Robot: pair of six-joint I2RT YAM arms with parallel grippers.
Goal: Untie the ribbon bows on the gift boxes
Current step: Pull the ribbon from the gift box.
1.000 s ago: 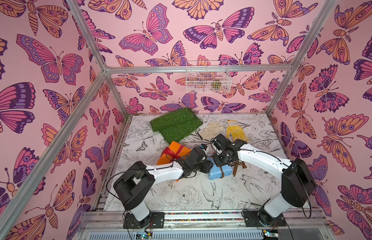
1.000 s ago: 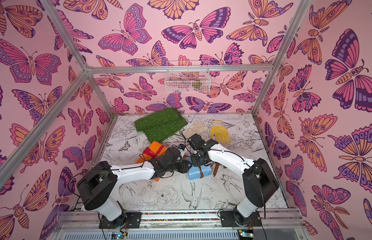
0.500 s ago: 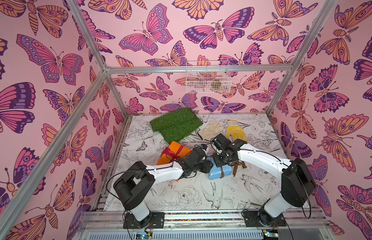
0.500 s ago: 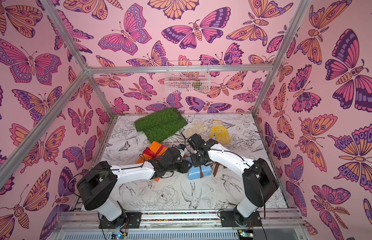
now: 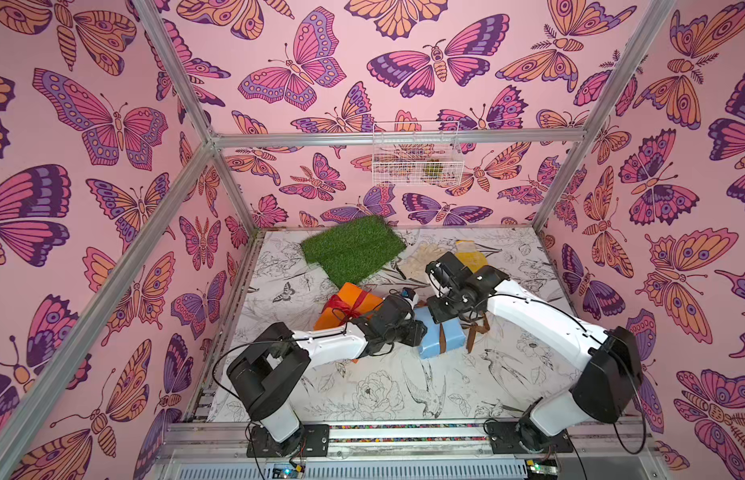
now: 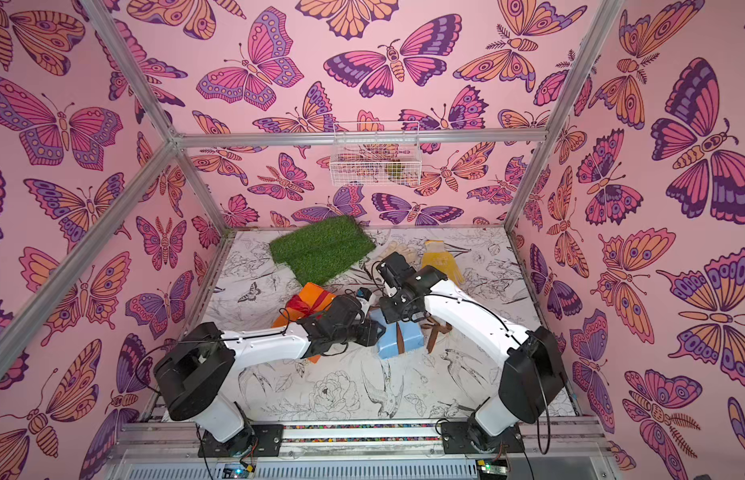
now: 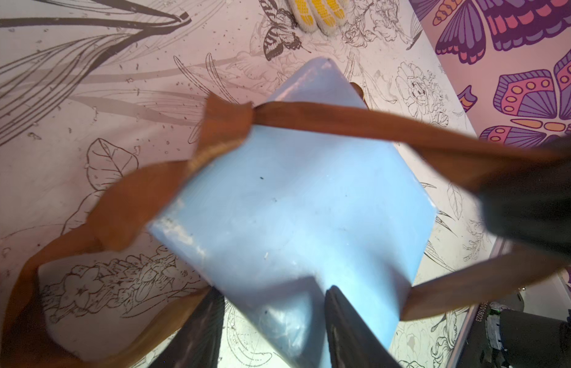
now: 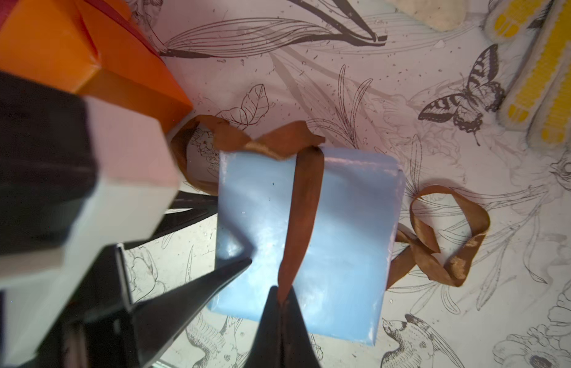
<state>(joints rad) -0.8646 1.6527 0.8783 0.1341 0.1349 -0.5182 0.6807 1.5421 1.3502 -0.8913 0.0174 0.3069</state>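
**Hands.** My right hand (image 8: pixel 281 296) is clenched on the brown ribbon (image 8: pixel 305 204). The pinch sits at the lower middle of the right wrist picture, over the lower edge of the blue box (image 8: pixel 348 242). My left hand (image 7: pixel 271 291) grasps that box by one corner, with a finger on either side of the corner at the bottom of the left wrist picture.

**Position of the work.** In both top views the blue box (image 5: pixel 439 343) lies flat at the centre of the bench (image 5: pixel 404 395), with both hands on it. The orange box (image 5: pixel 354 297) is just to its upper left and carries the red ribbon (image 5: pixel 341 305) tied in a bow. Neither hand is on it.

**Governing relation.** In the right wrist picture, the gripped strand runs straight up the frame from the pinch. It crosses the top of the box to the upper edge, where it meets a bunched crossing of ribbon (image 8: pixel 278 143). A slack loop of the same ribbon (image 8: pixel 450 235) lies on the bench right of the box.

**Assessment.** The strand's long axis points from my right hand to that crossing, so I judge the pull should go back along that line, down-frame. The left hand would steady the box against it. I cannot tell whether the crossing is a knot.
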